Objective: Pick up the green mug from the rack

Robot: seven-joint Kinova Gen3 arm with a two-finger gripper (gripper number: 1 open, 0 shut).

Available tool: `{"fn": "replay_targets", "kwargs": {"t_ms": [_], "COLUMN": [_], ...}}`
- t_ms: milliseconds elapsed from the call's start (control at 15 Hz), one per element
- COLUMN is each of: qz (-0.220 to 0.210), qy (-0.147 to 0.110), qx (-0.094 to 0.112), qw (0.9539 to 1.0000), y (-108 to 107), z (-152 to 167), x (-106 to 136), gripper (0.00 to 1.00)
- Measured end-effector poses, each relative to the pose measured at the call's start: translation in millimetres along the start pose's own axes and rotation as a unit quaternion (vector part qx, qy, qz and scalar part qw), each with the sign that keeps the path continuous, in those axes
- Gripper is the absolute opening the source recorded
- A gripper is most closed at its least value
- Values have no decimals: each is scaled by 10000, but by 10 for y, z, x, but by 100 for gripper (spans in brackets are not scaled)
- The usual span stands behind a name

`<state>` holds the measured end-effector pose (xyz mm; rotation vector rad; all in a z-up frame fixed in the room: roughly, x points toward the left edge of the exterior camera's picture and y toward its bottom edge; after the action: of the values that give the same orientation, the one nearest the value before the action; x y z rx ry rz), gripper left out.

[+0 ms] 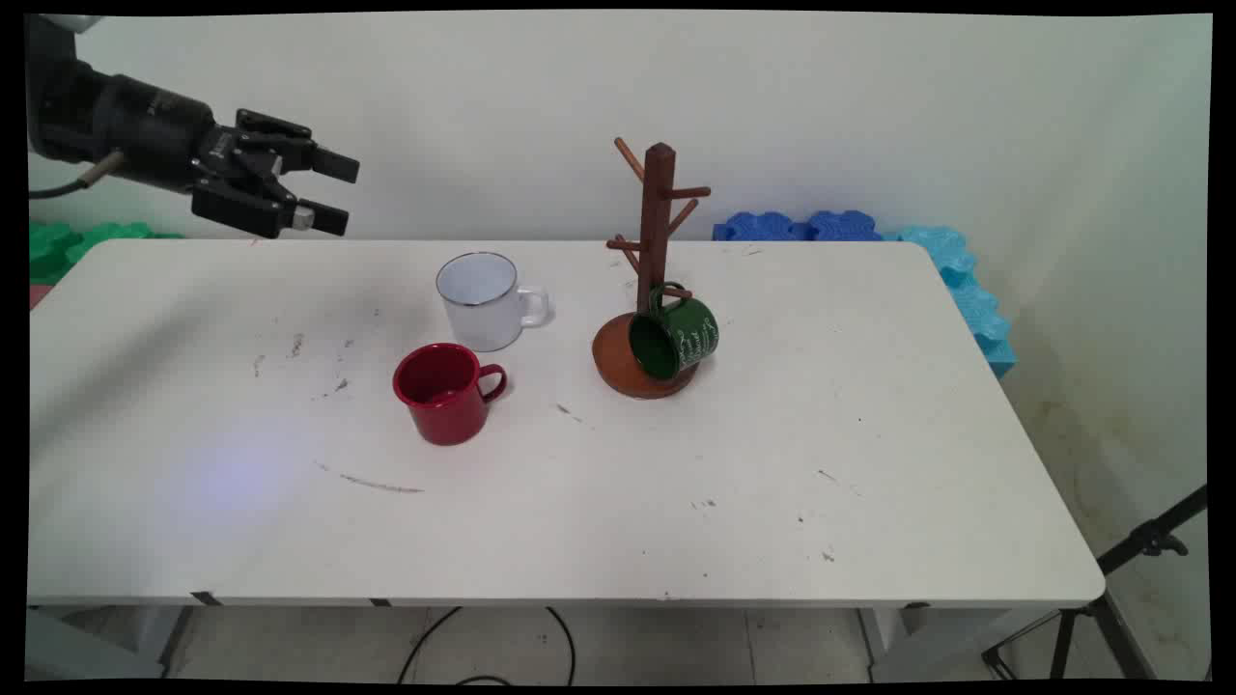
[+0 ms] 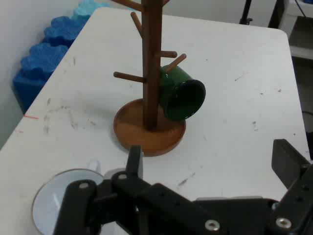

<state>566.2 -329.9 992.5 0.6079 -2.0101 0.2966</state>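
the black gripper (image 1: 333, 193) hangs high over the table's (image 1: 869, 463) far left, its 2 fingers spread wide, holding nothing. nearest below stands a glossy white enamel mug (image 1: 480, 300), with a red mug (image 1: 445, 392) in front of it, both upright. a green mug (image 1: 675, 336) hangs tilted from a low peg of the wooden mug tree (image 1: 656, 251), above its round dish base. the hand view shows the green mug's dark open mouth; the main view shows it too.

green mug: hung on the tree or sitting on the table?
Hung. The green mug hangs tilted by its handle from a low peg of the wooden mug tree, mouth facing down and outward over the tree's round base.
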Motion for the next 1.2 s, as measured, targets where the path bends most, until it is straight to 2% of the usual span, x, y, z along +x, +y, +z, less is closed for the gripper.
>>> {"fn": "replay_targets", "kwargs": {"t_ms": [200, 400, 800, 1200], "qz": [-311, -714, -1385, -1690], "qy": [17, 46, -140, -454], "qx": [104, 208, 460, 643], "qw": [9995, 9972, 9892, 9825], "y": [29, 135, 457, 776], "z": [74, 293, 1086, 1881], "x": [30, 126, 370, 470], "gripper": [100, 100, 100, 100]}}
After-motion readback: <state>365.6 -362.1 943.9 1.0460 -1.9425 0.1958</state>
